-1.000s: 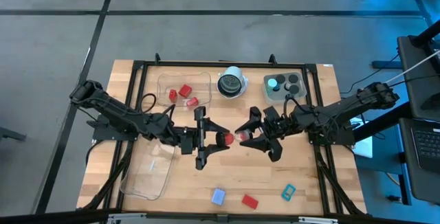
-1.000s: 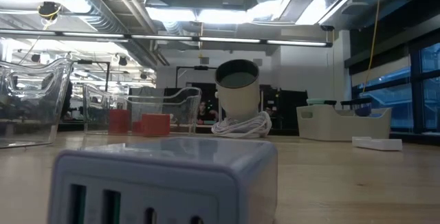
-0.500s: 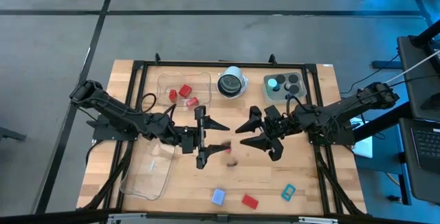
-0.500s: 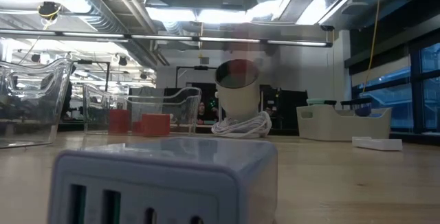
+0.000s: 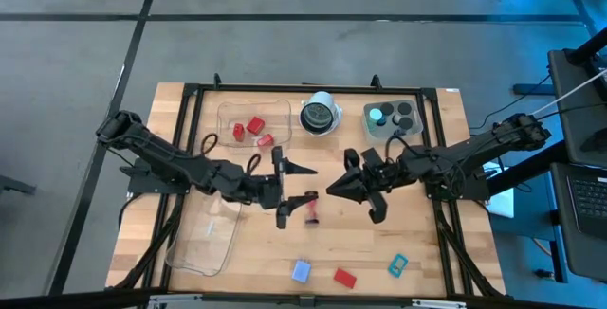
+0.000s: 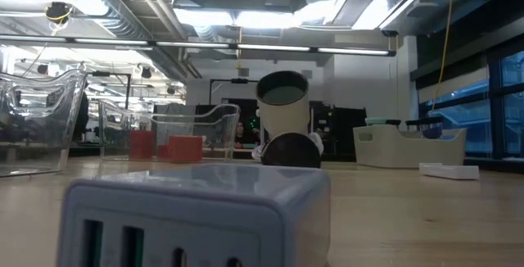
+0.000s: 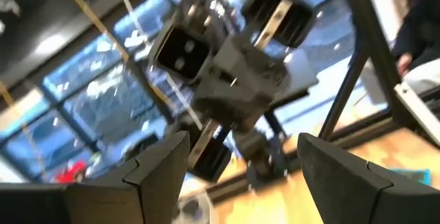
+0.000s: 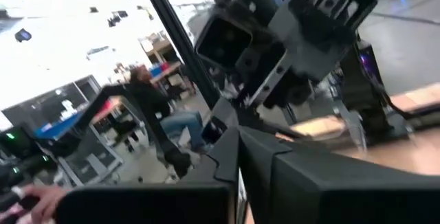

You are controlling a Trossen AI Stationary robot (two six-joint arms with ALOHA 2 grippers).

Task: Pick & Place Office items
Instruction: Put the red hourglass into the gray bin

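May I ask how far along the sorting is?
Done: three red pieces lie in the clear tray; a teal cap and black cylinders sit in the grey tray. In hand: nothing; the left gripper is open, the right gripper shut, one small piece on the table between them. Left: three pieces by the front edge.

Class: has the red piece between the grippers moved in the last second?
Yes. The red piece now lies farther from the white-rimmed cup.
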